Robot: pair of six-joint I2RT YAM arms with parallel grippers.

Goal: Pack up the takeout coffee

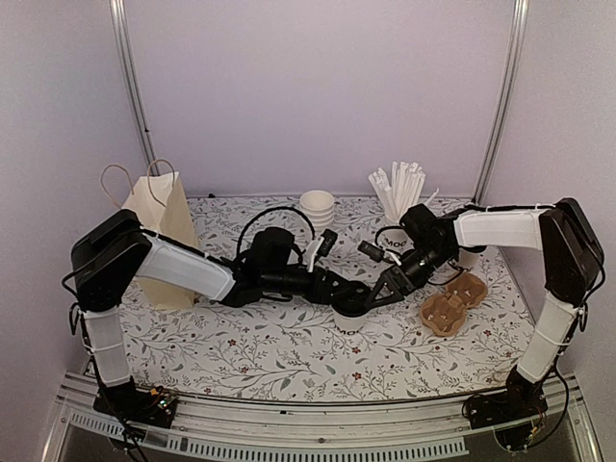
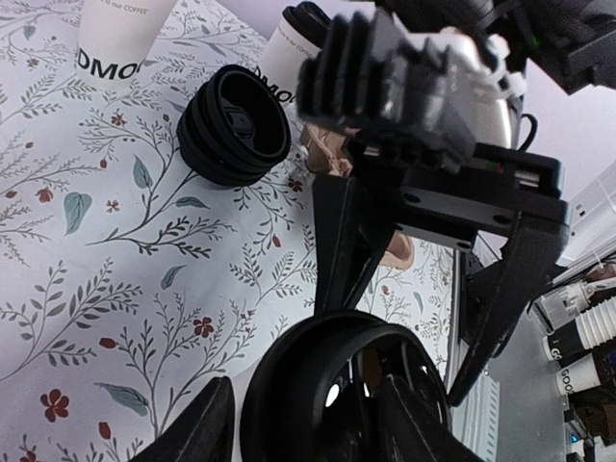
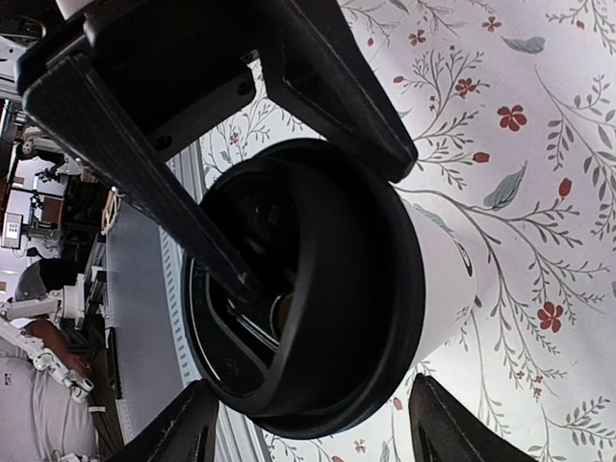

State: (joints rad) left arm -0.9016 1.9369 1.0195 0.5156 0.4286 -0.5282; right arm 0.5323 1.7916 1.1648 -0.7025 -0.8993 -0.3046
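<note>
The left arm (image 1: 183, 268) stretches low from the near left corner of the counter (image 1: 279, 358) toward its middle, while the right arm (image 1: 500, 229) folds in from the right edge. The left hand (image 1: 348, 304) and right hand (image 1: 379, 293) meet tip to tip there. The right's fingers stand wide apart; the left's stand partly apart, their grip unclear.

- The middle cup (image 1: 348, 325) is mostly hiding under the left gripper (image 1: 345, 296) and right gripper (image 1: 375, 294) in the top view, with only its lower side peeking out.
- From the left wrist, its lid (image 2: 342, 395) is getting chopped by the bottom edge and is covering the whole cup body.
- The left gripper is running off that same edge, so whether it's actually squeezing anything isn't showing.
- The right gripper is blurring out up close, and there's the same doubt about its grip.
- A second cup (image 2: 284, 53) and the brown carrier (image 2: 327, 154) are ducking behind it.
- The paper bag (image 1: 159, 207) is partly tucking behind the left arm (image 1: 183, 265).
</note>
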